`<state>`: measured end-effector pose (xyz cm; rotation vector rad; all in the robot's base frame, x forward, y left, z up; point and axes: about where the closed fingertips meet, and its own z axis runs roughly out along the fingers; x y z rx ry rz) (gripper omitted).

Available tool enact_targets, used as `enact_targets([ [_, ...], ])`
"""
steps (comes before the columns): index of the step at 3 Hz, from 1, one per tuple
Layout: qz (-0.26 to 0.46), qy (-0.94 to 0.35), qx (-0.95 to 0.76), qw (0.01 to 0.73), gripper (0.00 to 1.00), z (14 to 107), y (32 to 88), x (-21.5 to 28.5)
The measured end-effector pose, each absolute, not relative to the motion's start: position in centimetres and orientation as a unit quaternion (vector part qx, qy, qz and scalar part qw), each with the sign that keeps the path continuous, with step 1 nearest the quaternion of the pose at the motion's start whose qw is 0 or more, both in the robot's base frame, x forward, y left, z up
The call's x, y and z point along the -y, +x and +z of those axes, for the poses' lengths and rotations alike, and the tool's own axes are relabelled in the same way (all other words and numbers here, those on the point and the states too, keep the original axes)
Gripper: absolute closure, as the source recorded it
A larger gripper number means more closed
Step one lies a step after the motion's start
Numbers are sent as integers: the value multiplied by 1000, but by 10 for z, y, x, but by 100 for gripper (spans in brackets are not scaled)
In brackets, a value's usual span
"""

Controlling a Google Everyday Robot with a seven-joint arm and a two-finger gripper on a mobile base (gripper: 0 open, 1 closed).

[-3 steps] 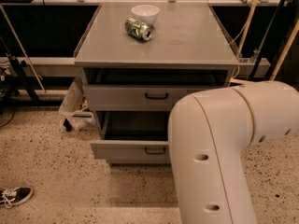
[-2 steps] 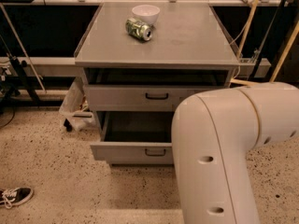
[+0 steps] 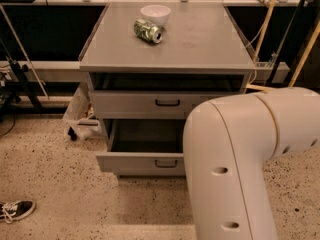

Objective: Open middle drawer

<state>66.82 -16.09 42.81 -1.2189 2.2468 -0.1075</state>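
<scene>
the middle drawer (image 3: 130, 163) sits pulled out, low and just left of the big arm (image 3: 235, 174), its handle (image 3: 165, 163) lying side to side. the gripper hides behind that arm; i cannot tell its state.

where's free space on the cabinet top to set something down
The cabinet top is bare over its right half and the whole front strip, plus a narrow patch left of the can. It is crowded only at the back, where the bowl and can sit close together. The gripper is out of view; the arm blocks the front right.
</scene>
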Motion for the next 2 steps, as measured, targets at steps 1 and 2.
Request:
enact_targets([
  [1,-39,-458,-839,292,100,428,664,162],
  [2,-36,-460,-834,302,100,428,654,163],
])
